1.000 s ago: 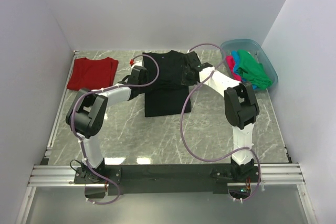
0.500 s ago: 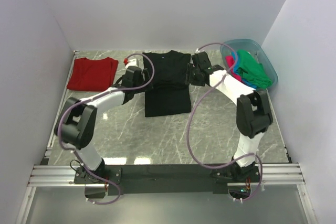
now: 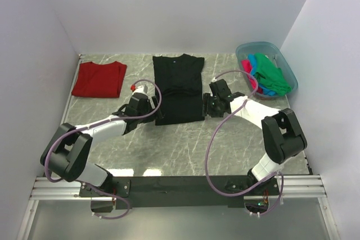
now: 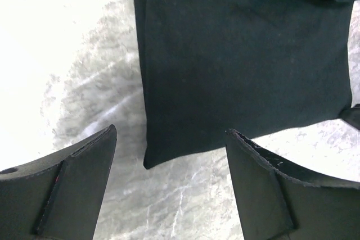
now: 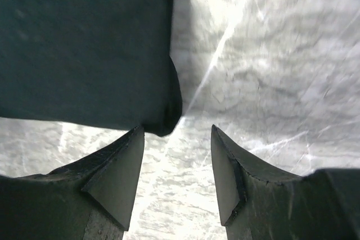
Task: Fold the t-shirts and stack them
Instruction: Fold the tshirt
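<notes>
Left gripper: spread wide, empty. Low over the marble table at the near left corner of the black t-shirt. In the left wrist view, gripper open about as wide as a good part of the hem of the shirt; that corner seen in the gap between the two dark fingers. Contact with cloth or table: cannot tell.

Right gripper: also parted, less widely, empty. Just beside the near right corner of the same shirt. In the right wrist view, gripper open; folded corner of the cloth just ahead of the left-hand finger, bare marble ahead of the other. No visible pinch on the cloth.

Black t-shirt: flat on the table's far middle, a long narrow panel, collar toward the far wall, hem toward the arms, lying between the two grippers.

Dark red t-shirt: folded flat at the far left, well apart from the black one.

Translucent blue tub at the far right: green, pink and blue shirts bunched inside.

Labels: small pale tag at the black collar, too small to read. No other writing legible.
</notes>
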{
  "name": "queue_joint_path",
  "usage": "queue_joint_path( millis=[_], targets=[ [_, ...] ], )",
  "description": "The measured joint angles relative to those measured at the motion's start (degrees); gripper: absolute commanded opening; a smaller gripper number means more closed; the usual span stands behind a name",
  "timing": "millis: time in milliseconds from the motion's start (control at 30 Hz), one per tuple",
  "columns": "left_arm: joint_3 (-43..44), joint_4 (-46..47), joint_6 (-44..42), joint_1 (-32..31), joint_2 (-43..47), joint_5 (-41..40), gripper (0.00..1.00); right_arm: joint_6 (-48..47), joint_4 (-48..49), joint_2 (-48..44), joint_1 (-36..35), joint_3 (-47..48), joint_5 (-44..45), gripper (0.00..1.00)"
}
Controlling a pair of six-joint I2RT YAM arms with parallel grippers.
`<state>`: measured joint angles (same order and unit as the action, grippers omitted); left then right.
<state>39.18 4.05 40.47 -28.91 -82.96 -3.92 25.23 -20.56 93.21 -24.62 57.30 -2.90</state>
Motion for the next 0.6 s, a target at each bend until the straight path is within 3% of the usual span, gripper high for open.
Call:
queue_joint_path(
  millis=[600],
  targets=[
    [-0.74, 5.03, 2.91, -1.99, -6.14, -1.73, 0.79, 0.92, 5.18, 4.61, -1.20, -2.21, -2.56, 0.58]
  ],
)
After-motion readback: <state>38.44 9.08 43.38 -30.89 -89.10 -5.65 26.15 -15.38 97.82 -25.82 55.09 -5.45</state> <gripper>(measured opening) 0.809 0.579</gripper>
